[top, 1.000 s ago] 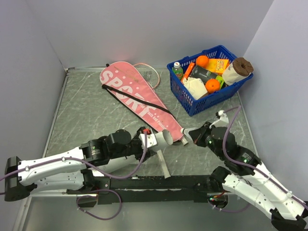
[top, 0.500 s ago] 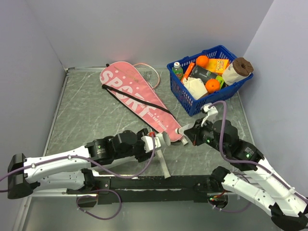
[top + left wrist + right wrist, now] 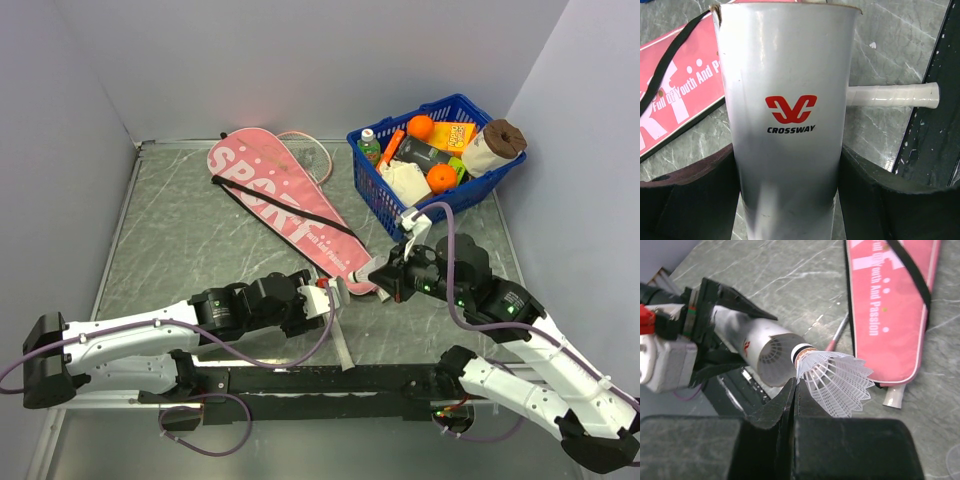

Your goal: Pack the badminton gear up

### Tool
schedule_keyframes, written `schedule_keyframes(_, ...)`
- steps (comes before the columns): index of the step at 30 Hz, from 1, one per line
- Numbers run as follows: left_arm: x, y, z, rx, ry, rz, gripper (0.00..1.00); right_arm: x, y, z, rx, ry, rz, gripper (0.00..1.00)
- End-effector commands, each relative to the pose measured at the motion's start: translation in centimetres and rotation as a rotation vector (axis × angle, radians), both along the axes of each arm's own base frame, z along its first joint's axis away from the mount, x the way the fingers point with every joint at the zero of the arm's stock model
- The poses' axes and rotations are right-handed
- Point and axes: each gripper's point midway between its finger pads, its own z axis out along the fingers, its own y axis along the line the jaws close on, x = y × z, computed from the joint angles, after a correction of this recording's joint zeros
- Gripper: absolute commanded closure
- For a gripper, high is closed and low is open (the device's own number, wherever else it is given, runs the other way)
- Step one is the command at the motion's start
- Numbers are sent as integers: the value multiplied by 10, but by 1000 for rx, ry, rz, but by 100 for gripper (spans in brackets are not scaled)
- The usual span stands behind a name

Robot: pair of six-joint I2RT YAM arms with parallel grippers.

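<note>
My left gripper [image 3: 790,200] is shut on the long white tube [image 3: 787,110], which is printed "CROSSWAY", and holds it off the table [image 3: 200,240]. My right gripper [image 3: 796,385] is shut on the skirt edge of the white shuttlecock [image 3: 837,380]. The shuttlecock's cork end is at the tube's open mouth [image 3: 774,360]. In the top view the two grippers [image 3: 322,298] [image 3: 378,276] meet just below the narrow end of the pink "SPORT" bag [image 3: 285,205]. One white racket handle [image 3: 895,95] lies on the table beside the tube. Another handle [image 3: 895,397] sticks out of the bag.
A blue basket [image 3: 440,160] of groceries stands at the back right, close behind my right arm. A thin pink racket hoop [image 3: 312,152] shows behind the bag. A black rail [image 3: 330,380] runs along the near edge between the arm bases.
My right gripper has carried the shuttlecock leftward to the tube's mouth. The left arm has moved down and turned the tube toward it.
</note>
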Motion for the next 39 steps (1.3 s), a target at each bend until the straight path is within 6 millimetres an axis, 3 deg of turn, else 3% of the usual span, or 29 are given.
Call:
schedule_keyframes(1,4,-5,9,-25,-34,-8,96,-9,7,13,32,-19,77,100)
schedule_keyframes(19,-10,-12,34,-123,-4,-66,99,-25,44,-6,152,109,232,100)
schedule_keyframes(29,-15,-12,52,-192,-1,-79,99,-35,68,-33,242,208,331,100)
schedule_keyframes(31,-17,-13,55,-202,1,-86,99,-35,76,-26,289,206,364,100)
schedule_keyframes(32,-18,-13,55,-204,10,-90,99,-35,80,-34,289,233,370,100)
schedule_keyframes(33,-18,-14,57,-208,11,-91,99,-37,85,-26,330,228,406,100)
schedule_keyframes(35,-19,-14,58,-210,19,-90,99,-37,91,-33,341,265,423,100)
schedule_keyframes(36,-20,-15,58,-211,22,-93,99,-39,96,-24,382,258,455,100)
schedule_keyframes(39,-22,-16,62,-229,35,-92,99,-42,103,-31,415,320,485,100)
